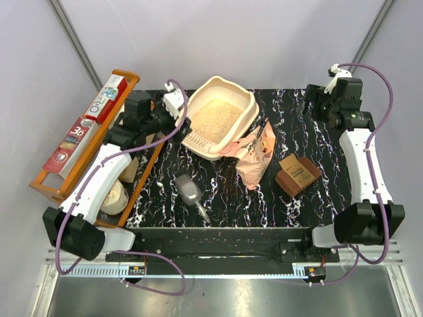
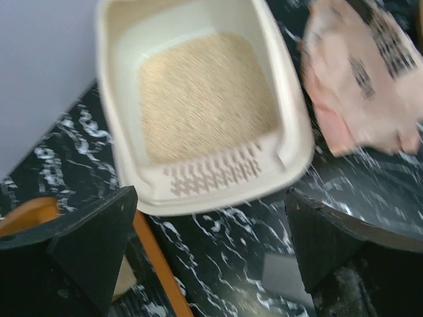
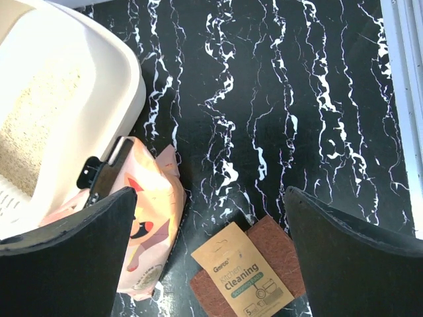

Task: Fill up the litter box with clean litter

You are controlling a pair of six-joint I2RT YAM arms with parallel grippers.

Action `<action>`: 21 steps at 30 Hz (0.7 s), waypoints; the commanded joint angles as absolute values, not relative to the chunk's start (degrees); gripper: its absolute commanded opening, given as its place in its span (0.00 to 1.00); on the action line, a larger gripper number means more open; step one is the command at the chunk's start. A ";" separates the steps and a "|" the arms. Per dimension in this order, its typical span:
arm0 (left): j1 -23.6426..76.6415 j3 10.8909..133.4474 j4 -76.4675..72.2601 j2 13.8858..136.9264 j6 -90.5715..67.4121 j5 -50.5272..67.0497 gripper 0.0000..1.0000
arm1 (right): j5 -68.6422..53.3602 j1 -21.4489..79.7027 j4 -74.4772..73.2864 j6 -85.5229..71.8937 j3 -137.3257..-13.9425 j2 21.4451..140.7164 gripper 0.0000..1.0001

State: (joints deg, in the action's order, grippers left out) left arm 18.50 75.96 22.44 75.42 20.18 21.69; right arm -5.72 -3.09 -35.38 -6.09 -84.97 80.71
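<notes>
From above, the litter box (image 1: pixel 250 105) stands on the black marbled bench (image 1: pixel 310 139), at 12 o'clock from its centre. The clean litter (image 1: pixel 215 120) covers the floor of the box. A pink bag (image 1: pixel 256 158) leans on the rim at 4 o'clock, and a grey scoop (image 1: pixel 190 190) lies at 6 o'clock.

The left jaws are wide apart at the box's 9 o'clock. The right jaws, also apart, hang well away at 3 o'clock.

The left wrist view is blurred. The fingers (image 2: pixel 92 244) are spread and hold nothing, with the box at 12 o'clock and the bag at 2.

In the right wrist view, the fingers (image 3: pixel 330 251) are spread. The box is at 10 o'clock, the bag at 8 and a brown pad packet (image 3: pixel 241 274) at 6.
</notes>
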 commanded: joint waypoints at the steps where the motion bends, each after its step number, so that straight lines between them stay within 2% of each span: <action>1: 21.52 71.03 31.00 71.55 31.97 30.49 0.99 | -7.81 -2.90 -34.54 -0.73 -83.59 79.02 0.98; 6: 25.92 63.82 35.68 68.65 37.00 30.67 0.99 | -20.54 -2.90 -35.68 10.44 -81.74 76.56 0.98; 9: 29.00 63.45 31.48 68.73 31.33 29.62 0.99 | -26.36 -2.90 -37.35 15.64 -80.16 74.45 0.98; 18: 36.55 75.57 13.28 80.58 11.88 30.15 0.89 | -18.29 -2.90 -38.50 12.05 -76.55 72.16 0.98; 21: 39.81 81.99 12.04 87.35 7.30 28.75 0.83 | -10.32 -2.90 -39.11 9.69 -76.90 71.98 0.98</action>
